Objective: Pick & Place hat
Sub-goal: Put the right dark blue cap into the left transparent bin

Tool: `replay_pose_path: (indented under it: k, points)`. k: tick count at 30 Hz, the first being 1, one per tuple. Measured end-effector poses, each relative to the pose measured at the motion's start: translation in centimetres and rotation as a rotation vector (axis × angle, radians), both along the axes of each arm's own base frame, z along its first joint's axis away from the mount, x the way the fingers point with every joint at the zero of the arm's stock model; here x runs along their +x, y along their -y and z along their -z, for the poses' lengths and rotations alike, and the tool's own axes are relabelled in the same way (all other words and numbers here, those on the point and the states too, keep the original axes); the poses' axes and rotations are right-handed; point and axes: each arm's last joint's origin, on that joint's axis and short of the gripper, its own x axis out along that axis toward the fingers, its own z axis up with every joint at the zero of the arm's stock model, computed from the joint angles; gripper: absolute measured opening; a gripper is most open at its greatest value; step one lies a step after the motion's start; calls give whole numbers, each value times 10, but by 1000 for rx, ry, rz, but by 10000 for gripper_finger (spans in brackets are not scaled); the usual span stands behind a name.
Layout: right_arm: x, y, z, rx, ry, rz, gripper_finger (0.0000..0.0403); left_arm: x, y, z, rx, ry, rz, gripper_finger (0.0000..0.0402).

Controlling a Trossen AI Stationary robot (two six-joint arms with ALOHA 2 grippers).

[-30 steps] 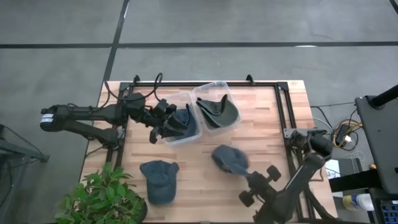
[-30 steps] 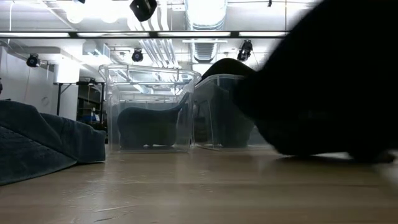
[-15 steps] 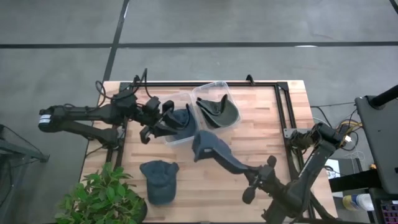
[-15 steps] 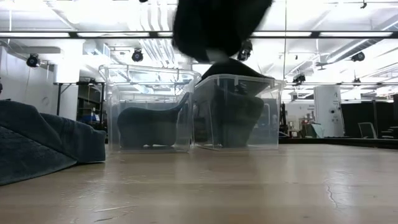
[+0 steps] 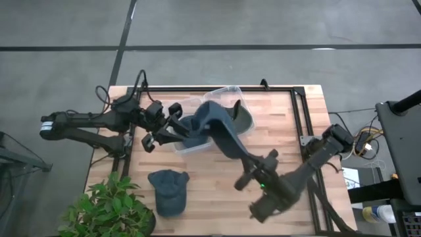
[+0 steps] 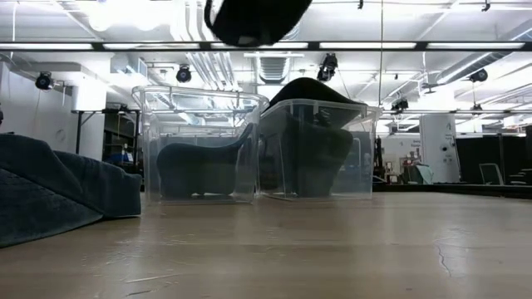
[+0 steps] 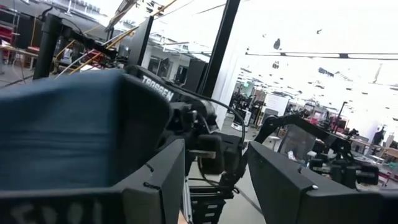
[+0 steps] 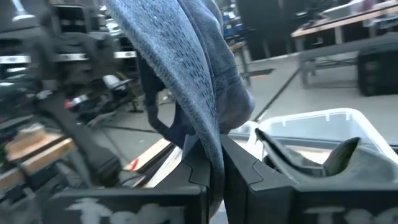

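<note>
blue cap (image 5: 214,120) held high over the two clear bins (image 5: 231,99)

right gripper (image 8: 214,163) fingers clenched on its fabric; left gripper (image 5: 172,129) fingers released beside the left bin, another cap (image 5: 169,189) lying on the bench (image 5: 283,131).

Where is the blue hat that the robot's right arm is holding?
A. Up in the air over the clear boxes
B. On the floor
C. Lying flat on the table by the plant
A: the right gripper is shut on the blue hat, which hangs above the clear boxes, touching neither them nor the table.
</note>
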Motion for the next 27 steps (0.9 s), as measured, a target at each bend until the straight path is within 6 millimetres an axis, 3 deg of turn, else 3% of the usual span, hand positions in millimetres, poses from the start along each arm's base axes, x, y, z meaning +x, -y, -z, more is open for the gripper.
replay_pose_path:
  k: [8,13,27]
  points:
    - [32,33,-1,41,-17,119,12,-2,0,-1,-34,-8,10,168]
    - [39,35,-8,-5,-46,136,12,-2,1,0,-36,-33,36,168]
    - [42,43,-90,-64,-80,172,12,10,30,13,371,102,-21,168]
